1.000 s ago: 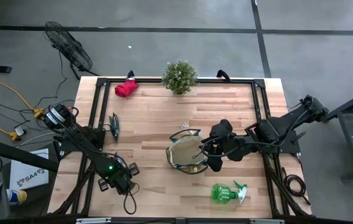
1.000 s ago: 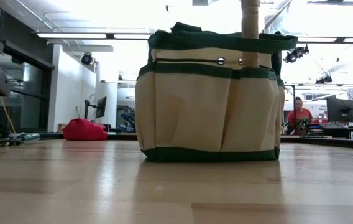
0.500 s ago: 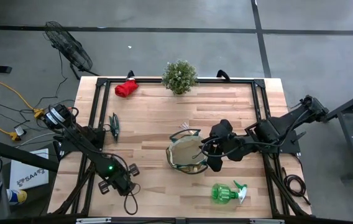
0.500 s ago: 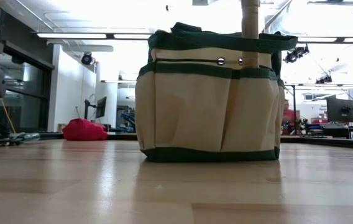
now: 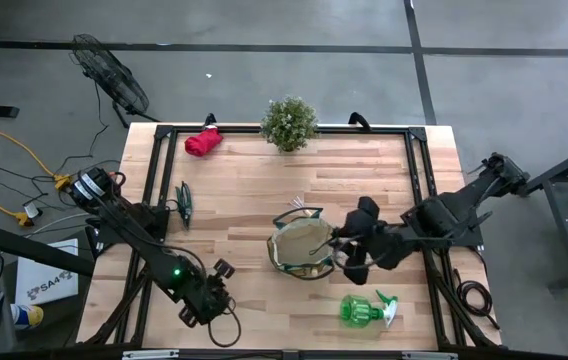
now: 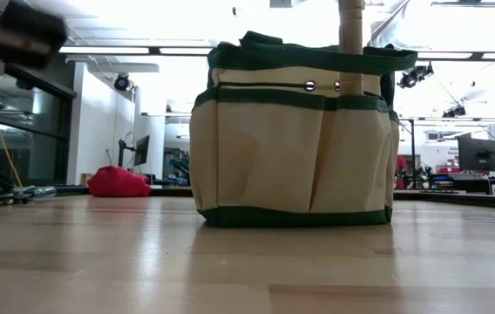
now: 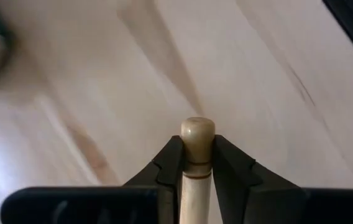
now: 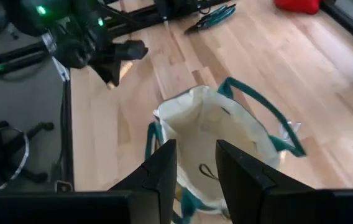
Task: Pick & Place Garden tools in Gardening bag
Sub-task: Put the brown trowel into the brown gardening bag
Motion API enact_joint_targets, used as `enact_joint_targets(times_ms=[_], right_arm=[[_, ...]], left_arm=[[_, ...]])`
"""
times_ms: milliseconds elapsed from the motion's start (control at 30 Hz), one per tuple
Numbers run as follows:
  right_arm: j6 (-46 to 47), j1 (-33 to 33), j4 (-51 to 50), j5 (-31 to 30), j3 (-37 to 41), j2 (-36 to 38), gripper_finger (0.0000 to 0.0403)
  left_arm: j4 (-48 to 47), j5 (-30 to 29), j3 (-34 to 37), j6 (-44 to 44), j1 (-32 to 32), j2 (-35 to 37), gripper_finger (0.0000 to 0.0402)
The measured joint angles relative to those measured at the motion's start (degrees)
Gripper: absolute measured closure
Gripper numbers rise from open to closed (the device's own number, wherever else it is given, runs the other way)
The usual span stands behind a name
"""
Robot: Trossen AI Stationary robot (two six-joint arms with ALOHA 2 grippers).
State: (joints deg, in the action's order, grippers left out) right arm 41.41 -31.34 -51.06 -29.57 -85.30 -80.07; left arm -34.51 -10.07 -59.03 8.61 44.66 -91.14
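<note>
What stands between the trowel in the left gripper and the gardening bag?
Nothing visible. The left gripper holds a wooden-handled trowel near the table's front-left edge, and only bare wood lies between it and the gardening bag. The right gripper is at the bag's far side.

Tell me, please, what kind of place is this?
Probably a robotics lab or workshop. A wooden table stands on a grey concrete floor, with a fan and loose cables beside it. Behind the bag, the room shows ceiling strip lights and monitors.
</note>
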Motion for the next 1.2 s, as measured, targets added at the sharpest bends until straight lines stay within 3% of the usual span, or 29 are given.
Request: enact_joint_targets(times_ms=[133, 233, 533, 733, 867, 1000, 1200], right_arm=[[0.4, -3.5, -1.6, -5.6, 0.8, 3.0, 0.03], [1.0, -6.1, 2.4, -9.3, 5.5, 7.5, 0.03], [1.7, -10.2, 27.5, -9.0, 27.7, 20.2, 0.03], [-2.8, -10.7, 47.7, -7.3, 41.0, 26.8, 0.03], [-7.2, -9.9, 61.0, -3.6, 48.4, 31.0, 0.03], [-8.7, -6.1, 70.7, 4.6, 54.9, 35.3, 0.03], [-8.2, 1.6, 71.1, 14.7, 60.3, 42.4, 0.03]], left_arm=[[-0.1, -6.8, -2.1, 5.2, 0.0, 1.0, 0.0348], [0.0, -13.0, -3.6, 9.5, 0.0, 2.1, 0.0348], [1.3, -35.0, -11.6, 16.8, 0.0, 4.0, 0.0348], [10.4, -45.5, -14.6, 16.7, -1.9, 4.0, 0.0348], [21.0, -47.7, -14.6, 12.4, -4.1, 4.0, 0.0348], [30.6, -47.5, -14.6, 7.1, -6.7, 2.7, 0.0348], [41.6, -48.0, -14.6, 1.8, -9.9, 0.9, 0.0348]])
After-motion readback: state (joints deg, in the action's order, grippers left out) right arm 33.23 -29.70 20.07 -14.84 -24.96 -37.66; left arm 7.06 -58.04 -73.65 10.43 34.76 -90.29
